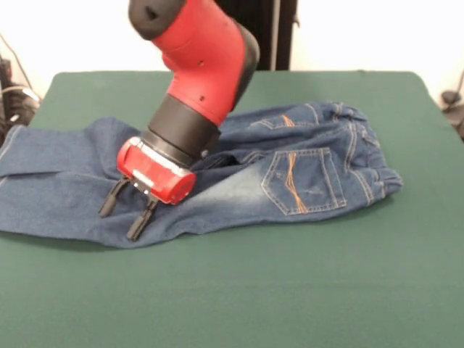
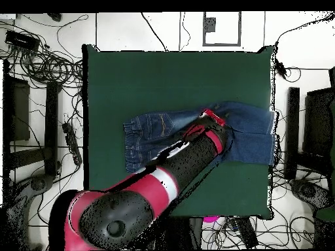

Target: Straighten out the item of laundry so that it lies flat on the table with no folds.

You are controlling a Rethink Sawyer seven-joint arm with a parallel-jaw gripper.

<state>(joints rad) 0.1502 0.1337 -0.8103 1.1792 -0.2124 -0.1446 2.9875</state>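
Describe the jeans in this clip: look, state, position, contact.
The jeans are small, blue faded denim with orange stitching on the back pockets and a gathered waistband. They lie across the green table, pockets up, waist toward the front view's right, legs toward its left, creased where the legs meet. The open gripper is low over one leg; contact unclear.
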